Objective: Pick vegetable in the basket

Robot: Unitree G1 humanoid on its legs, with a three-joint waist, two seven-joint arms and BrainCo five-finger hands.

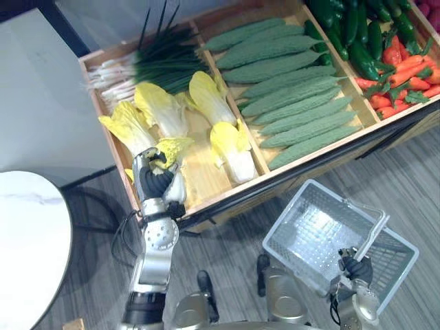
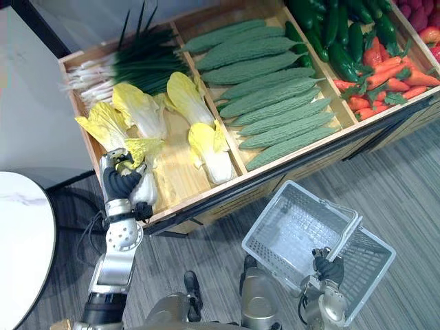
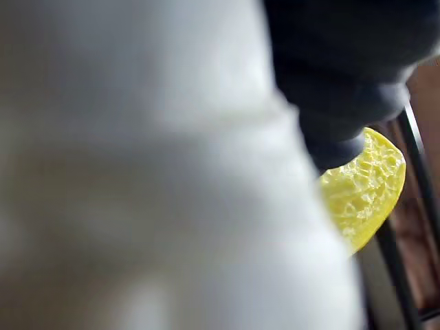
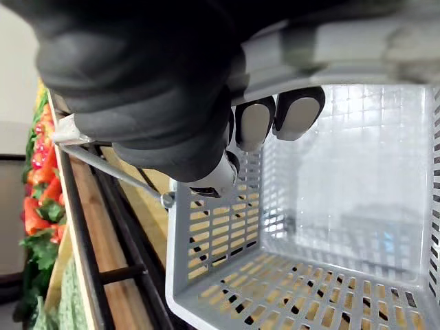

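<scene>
Item: held cabbage (image 1: 170, 147), pale white stalk with crinkled yellow leaf, at the front left corner of the wooden stand (image 1: 227, 194), in its leftmost compartment.
Contact: whether the held cabbage rests on the stand's boards or is clear of them cannot be told.
Left hand (image 1: 155, 184): over the stand's front left corner, fingers curled round the white stalk of the held cabbage, yellow leaf showing past the dark cover.
Left wrist view: white stalk close up, yellow leaf tip (image 3: 363, 190) beyond the dark cover.
Other cabbages (image 1: 206, 96): four loose in the same compartment, toward the middle and back of the stand.
Spring onions (image 1: 148, 65): bundle along the back of that compartment.
Bitter gourds (image 1: 292, 89): stacked in the stand's middle compartment.
Dark green peppers (image 1: 357, 34): back of the stand's right compartment.
Orange-red vegetables (image 1: 405, 75): front of the same compartment, with green tops.
Basket (image 1: 306, 223): grey plastic mesh, nothing in it, below the stand's front edge toward its right end.
Basket handle (image 1: 372, 236): raised above the basket's rim.
Right hand (image 1: 355, 268): fingers (image 4: 289, 113) closed round the basket handle.
Round table (image 1: 27, 240): white, left of the stand's front left corner.
</scene>
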